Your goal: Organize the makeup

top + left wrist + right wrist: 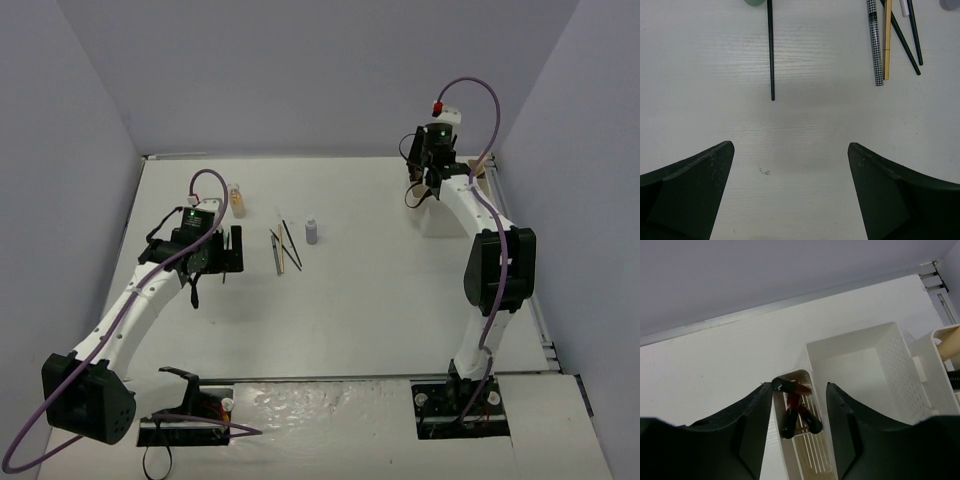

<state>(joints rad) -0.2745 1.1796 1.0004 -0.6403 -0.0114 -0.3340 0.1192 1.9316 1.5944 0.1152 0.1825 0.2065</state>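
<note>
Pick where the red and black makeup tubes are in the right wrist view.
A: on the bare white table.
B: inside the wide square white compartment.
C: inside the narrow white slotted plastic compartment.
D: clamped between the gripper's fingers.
C: the red and black makeup tubes lie crossed inside the narrow white slotted plastic compartment, within its walls.

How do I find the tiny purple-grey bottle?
On the white table, look near the middle for the bunch of thin black and tan sticks lying flat. Just right of them stands the small grey-purple bottle with a white cap. It is upright and short, unlike the sticks, and greyer than the amber bottle farther left.
</note>
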